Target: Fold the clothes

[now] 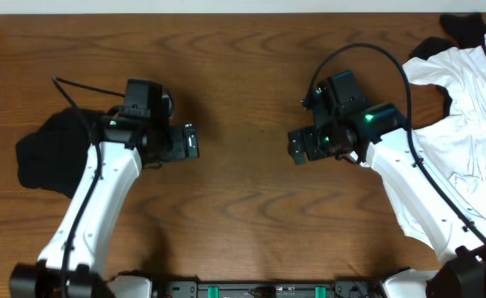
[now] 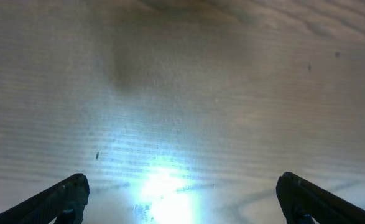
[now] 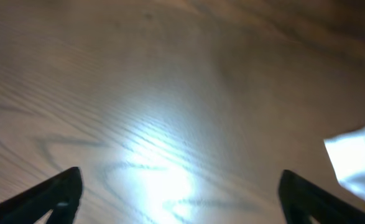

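Tabletop [image 1: 243, 66] wood at the far left carried the black clothes [image 1: 48, 157], bunched partly under the left arm, while the left gripper [image 1: 191, 142] hung over bare wood with its fingers [image 2: 64, 196] spread wide, pinching nothing. Toward the middle, the right gripper [image 1: 296, 147] likewise had its fingers [image 3: 58, 193] spread and empty, and the white clothes [image 1: 466, 141] lay heaped at the far right beside its arm. No container showed anywhere; the next garment would likely fold best if drawn to the bare middle, flattened, then gripped at two edges
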`<state>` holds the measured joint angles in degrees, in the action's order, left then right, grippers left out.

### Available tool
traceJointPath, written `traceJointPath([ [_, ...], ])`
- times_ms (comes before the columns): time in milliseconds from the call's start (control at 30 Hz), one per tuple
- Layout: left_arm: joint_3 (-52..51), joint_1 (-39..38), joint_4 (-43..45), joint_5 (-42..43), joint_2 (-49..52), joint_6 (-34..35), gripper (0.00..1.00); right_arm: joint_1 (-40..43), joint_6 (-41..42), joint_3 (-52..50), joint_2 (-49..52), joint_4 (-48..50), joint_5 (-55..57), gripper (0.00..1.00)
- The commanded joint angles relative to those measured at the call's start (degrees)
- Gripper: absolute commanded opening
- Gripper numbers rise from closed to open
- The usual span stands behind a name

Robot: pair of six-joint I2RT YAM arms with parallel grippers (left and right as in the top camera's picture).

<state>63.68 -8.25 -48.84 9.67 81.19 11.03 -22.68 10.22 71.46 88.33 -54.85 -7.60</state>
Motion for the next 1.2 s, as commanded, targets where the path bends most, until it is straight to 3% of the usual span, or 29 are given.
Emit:
traceJointPath([
  [0,0.17,-2.05,-0.81,-3.19,-7.28,-1.4,0.98,0.04,4.15,0.0,-2.89,-1.92,3.28,0.9],
  [233,-4.92,-7.37,-1.73,-8.04,-30.91,-1.4,0.98,-6.21,7.54,-2.1,-17.44,-1.55,12.81,0.82],
  [333,-8.46,-7.89,-1.68,-14.23,-43.43,0.68,0.98,-11.54,10.19,-6.14,-26.97,2.4,21.49,0.85],
  [367,-9.53,-7.89,-1.42,-16.52,-47.19,1.31,0.98,-13.22,12.22,-8.13,-30.67,3.76,25.09,0.96],
  [400,-10.32,-7.91,-1.11,-18.23,-51.15,1.27,0.98,-14.38,13.88,-10.1,-33.97,5.16,28.37,0.99],
  [600,-10.64,-7.91,-1.68,-18.29,-65.75,1.27,0.98,-15.1,14.16,-14.84,-45.7,5.05,33.94,0.99],
  [800,-10.64,-7.91,-1.73,-18.32,-71.38,1.27,0.98,-15.1,14.16,-14.84,-49.62,-0.55,33.94,0.99],
  [1167,-10.64,-7.91,-2.19,-18.29,-71.28,1.27,0.98,-15.1,14.16,-14.91,-49.44,-3.32,33.94,0.99],
])
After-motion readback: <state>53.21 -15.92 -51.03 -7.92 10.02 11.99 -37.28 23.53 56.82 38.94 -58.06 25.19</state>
